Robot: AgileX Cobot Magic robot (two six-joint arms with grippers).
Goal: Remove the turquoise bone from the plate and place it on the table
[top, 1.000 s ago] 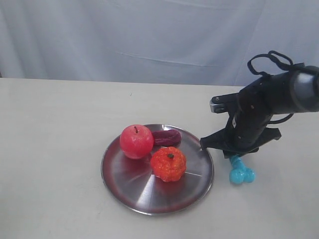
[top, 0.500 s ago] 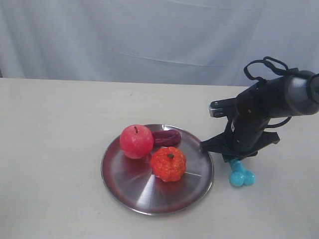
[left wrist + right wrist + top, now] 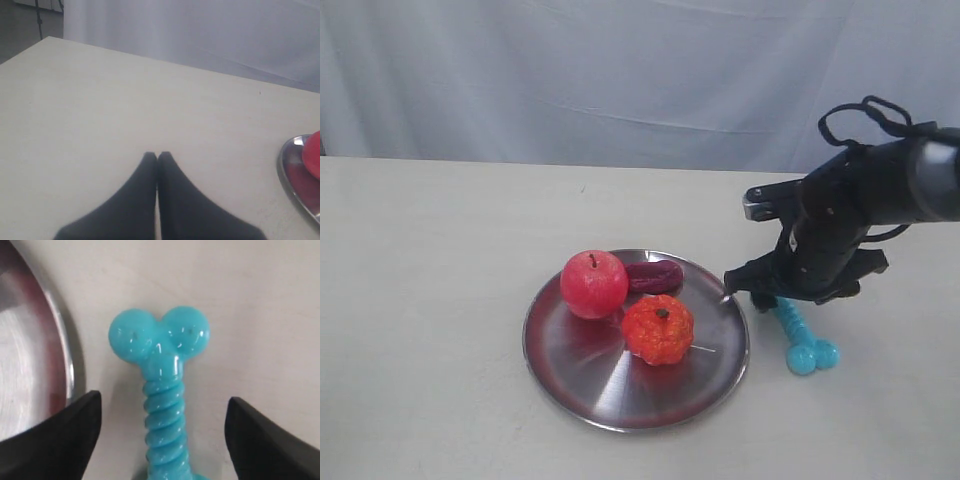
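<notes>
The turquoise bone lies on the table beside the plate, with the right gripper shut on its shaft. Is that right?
No. The turquoise bone lies on the table beside the plate, but the right gripper is open: the right wrist view shows its fingers apart, clear of the shaft.

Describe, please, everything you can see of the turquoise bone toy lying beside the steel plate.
The small turquoise rubbery-looking bone toy has a spirally ridged shaft and a glossy two-knobbed end; the other end is largely hidden. It lies flat on the off-white table, close beside the rim of the round steel plate but apart from it. The right gripper hovers over it, jaws open either side of the shaft, not touching.
</notes>
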